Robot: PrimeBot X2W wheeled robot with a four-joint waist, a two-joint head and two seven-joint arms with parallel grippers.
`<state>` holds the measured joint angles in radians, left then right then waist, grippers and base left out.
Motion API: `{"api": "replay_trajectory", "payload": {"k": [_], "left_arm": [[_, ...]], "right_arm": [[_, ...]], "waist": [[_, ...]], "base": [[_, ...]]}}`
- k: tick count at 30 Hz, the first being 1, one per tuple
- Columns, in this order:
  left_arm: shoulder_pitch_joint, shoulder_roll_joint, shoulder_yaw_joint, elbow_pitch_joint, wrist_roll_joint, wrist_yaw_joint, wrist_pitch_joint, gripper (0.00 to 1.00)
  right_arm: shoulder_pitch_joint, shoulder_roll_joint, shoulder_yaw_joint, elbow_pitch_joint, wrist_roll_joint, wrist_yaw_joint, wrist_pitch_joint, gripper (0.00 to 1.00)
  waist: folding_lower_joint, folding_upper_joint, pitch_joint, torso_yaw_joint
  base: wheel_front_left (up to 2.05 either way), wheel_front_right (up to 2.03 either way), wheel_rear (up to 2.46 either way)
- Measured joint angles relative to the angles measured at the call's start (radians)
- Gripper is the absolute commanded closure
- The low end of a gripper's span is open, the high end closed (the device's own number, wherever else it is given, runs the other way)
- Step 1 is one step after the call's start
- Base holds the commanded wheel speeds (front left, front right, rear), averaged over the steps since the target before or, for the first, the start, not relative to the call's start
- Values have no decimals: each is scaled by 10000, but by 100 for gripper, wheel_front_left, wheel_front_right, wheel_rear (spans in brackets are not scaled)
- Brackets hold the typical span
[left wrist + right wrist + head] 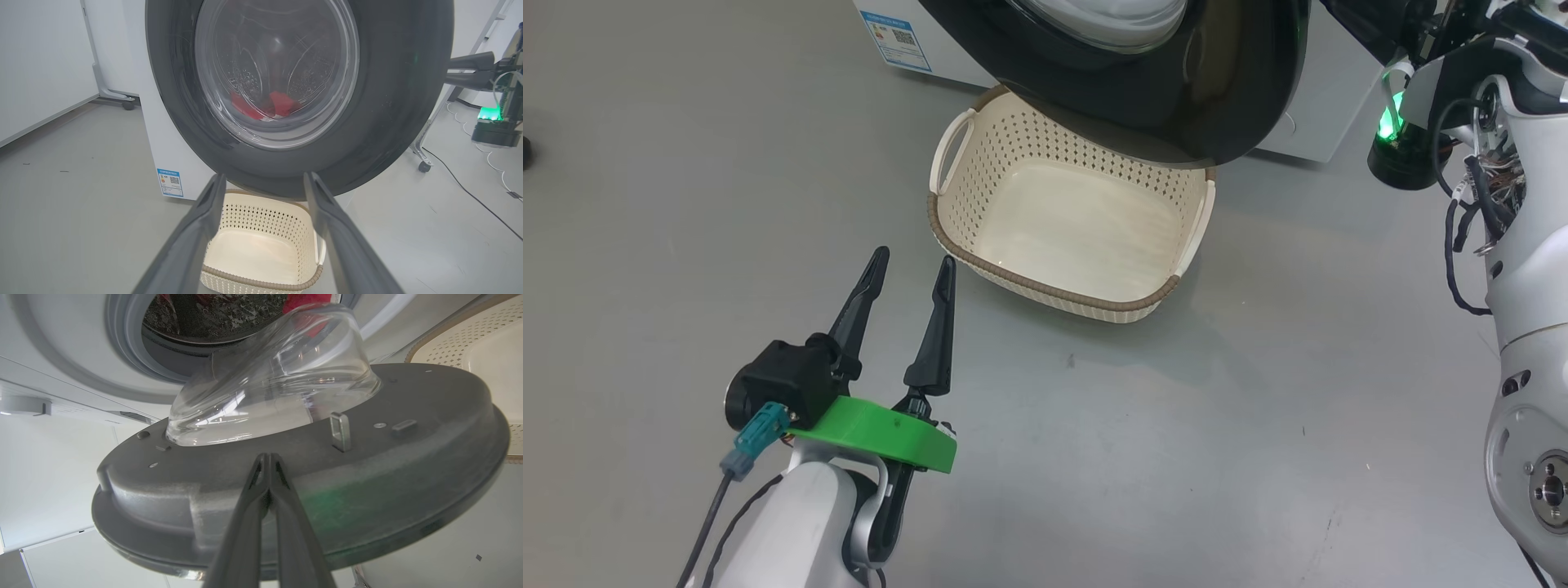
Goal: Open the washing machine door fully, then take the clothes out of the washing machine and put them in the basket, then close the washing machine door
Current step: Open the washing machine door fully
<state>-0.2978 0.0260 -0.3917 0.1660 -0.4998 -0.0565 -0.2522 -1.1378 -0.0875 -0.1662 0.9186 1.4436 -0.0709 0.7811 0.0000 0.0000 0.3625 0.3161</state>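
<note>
**Right gripper (267,456) clenched at the door, left gripper (915,255) spread and empty**

The right gripper's fingers are pressed together on nothing, their tips at the grey inner face of the washing machine door (408,477), just below its glass bowl. The left gripper hangs wide apart above the floor, beside the basket (1045,286). The basket stands before the washing machine (163,134), partly under the door. The clothes (282,104) lie in the drum.
</note>
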Motion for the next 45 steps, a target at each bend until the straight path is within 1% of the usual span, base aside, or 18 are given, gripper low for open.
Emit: {"api": "replay_trajectory", "payload": {"k": [13,15,18,20,23,25,27,30,35,38,39,41,43,45], "left_arm": [[119,2,12,-6,75,0,0,0],[122,2,15,-8,86,0,0,0],[134,2,42,-8,54,0,0,0],[196,6,144,-8,44,2,0,0],[300,17,244,12,44,17,0,0],[324,15,291,29,44,23,0,0],[325,19,366,40,44,35,0,0],[339,19,466,69,44,40,0,0],[527,29,811,155,46,86,0,0],[643,33,1011,178,75,86,0,0],[643,33,1011,178,75,86,0,0],[742,33,1145,180,113,88,0,0],[836,36,1292,184,259,88,0,0],[891,38,1373,186,314,88,0,0]], "right_arm": [[125,38,8,-40,115,25,-2,100],[198,44,4,-161,96,282,-182,100],[236,56,21,-420,-67,786,-539,100],[338,-81,213,-573,-428,1076,-800,100],[627,-451,612,-775,-1150,1601,-1221,100],[874,-713,803,-922,-1586,1801,-1540,100],[1094,-880,905,-1133,-1925,1900,-1996,100],[1498,-1126,1427,-1655,-2685,2021,-2485,100],[2480,-1392,2353,-2656,-3931,2010,-3486,100],[3013,-1584,3131,-3902,-4544,2002,-4088,100],[3013,-1584,3131,-3902,-4544,2002,-4088,100],[3307,-1670,3676,-4571,-4955,2004,-4537,100],[3766,-1779,4134,-5020,-5358,2004,-4957,100],[4361,-1891,4393,-5210,-5609,2004,-5396,100]], "waist": [[0,0,-103,-37],[0,0,-118,-42],[0,0,-168,-45],[0,0,-231,-61],[0,0,-322,-118],[0,0,-401,-160],[0,0,-492,-212],[0,0,-650,-302],[0,0,-962,-508],[0,0,-1170,-663],[0,0,-1170,-663],[0,0,-1305,-786],[0,0,-1435,-925],[0,0,-1565,-1063]], "base": [[0,0,0],[0,0,0],[0,0,0],[0,0,0],[0,0,0],[0,0,0],[0,0,0],[0,0,0],[0,0,0],[0,0,0],[0,0,0],[0,0,0],[0,0,0],[0,0,0]]}}
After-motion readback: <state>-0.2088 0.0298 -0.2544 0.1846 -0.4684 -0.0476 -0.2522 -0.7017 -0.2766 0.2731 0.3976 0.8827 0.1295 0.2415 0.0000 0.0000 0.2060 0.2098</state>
